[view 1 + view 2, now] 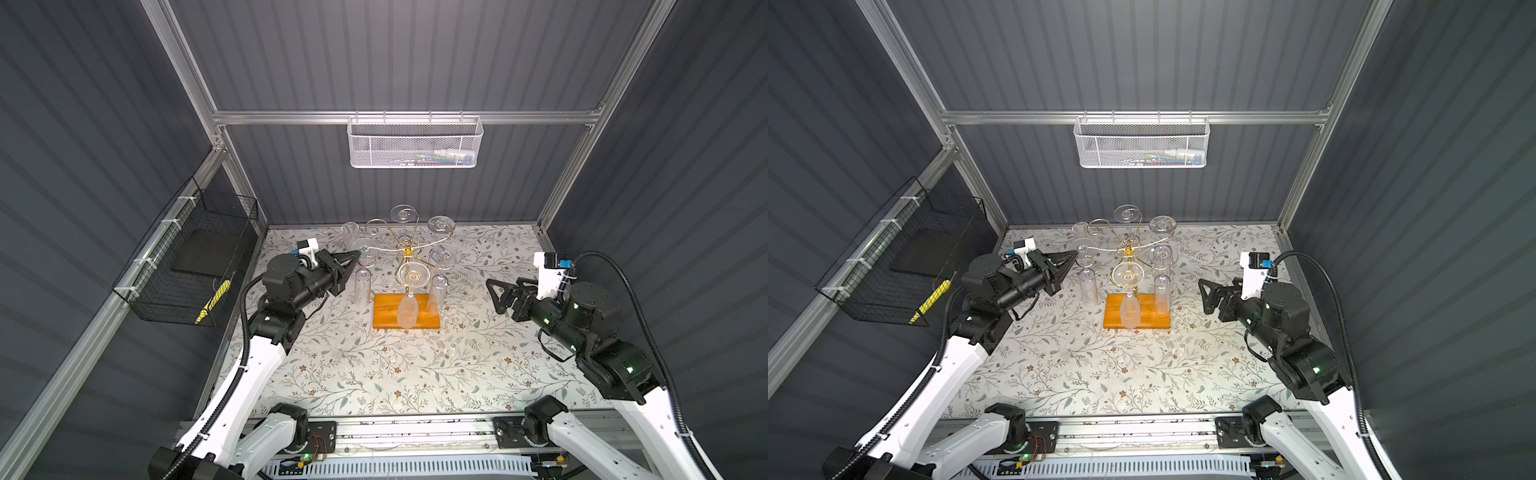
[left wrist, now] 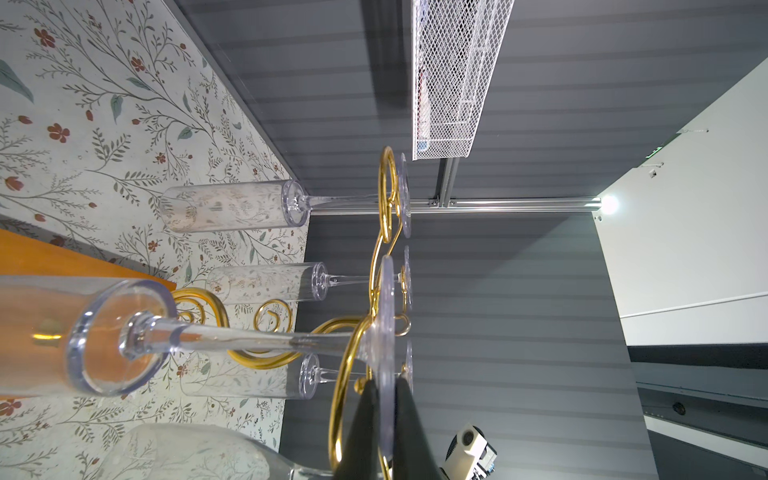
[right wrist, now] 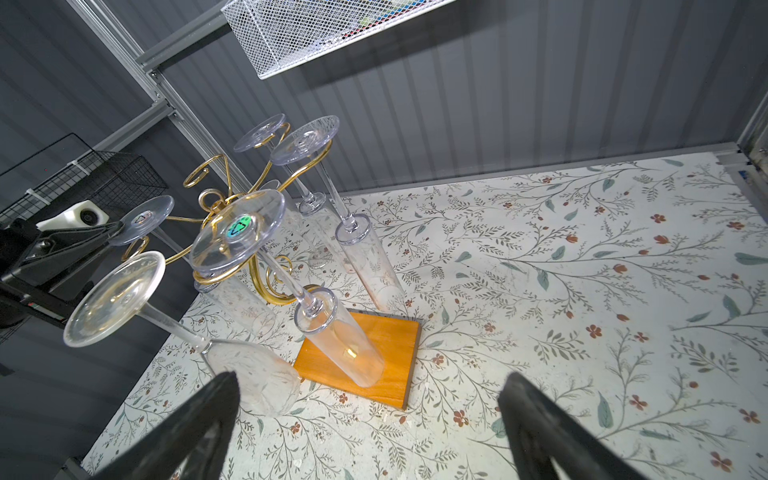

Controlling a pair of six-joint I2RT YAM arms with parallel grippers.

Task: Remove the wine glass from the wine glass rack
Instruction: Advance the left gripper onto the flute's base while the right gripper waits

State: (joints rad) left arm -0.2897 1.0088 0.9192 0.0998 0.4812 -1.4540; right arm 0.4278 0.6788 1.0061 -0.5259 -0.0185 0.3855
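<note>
1. The wine glass rack [image 1: 384,312] stands toward the back of the floral tabletop [image 1: 374,374], with its wooden base lying flat. The wine glass [image 1: 362,289] hangs upside down from the rack's left-hand arm.
2. The left fingers [image 2: 362,428] are closed on that glass's foot. In the left wrist view one finger presses on each face of the clear disc, near its rim.
3. The right fingers [image 3: 195,432] are spread wide and hold nothing. In both top views they hang above the tabletop, well apart from the rack on its right [image 1: 493,296].
4. A gold scroll [image 2: 338,395] curls around the held glass's stem just under the foot.
5. The front glass [image 1: 408,311] has a wider bowl and hangs just beside the held one, over the wooden base.
6. Slim flutes [image 3: 365,266] hang from the back and right arms.
7. A white mesh basket [image 1: 415,145] hangs on the back rail.
8. A black wire basket [image 1: 187,257] is fixed to the left wall, with a yellow object [image 1: 214,301] leaning inside it.
9. The held glass's bowl runs off the edge of the left wrist view [image 2: 104,336].
10. Only the tips of the right fingers show in the right wrist view.
11. The white basket's contents are blurred behind the mesh.
12. A pale clear shape [image 1: 350,232] sits just behind the left fingers. I cannot tell whether it hangs or stands.
</note>
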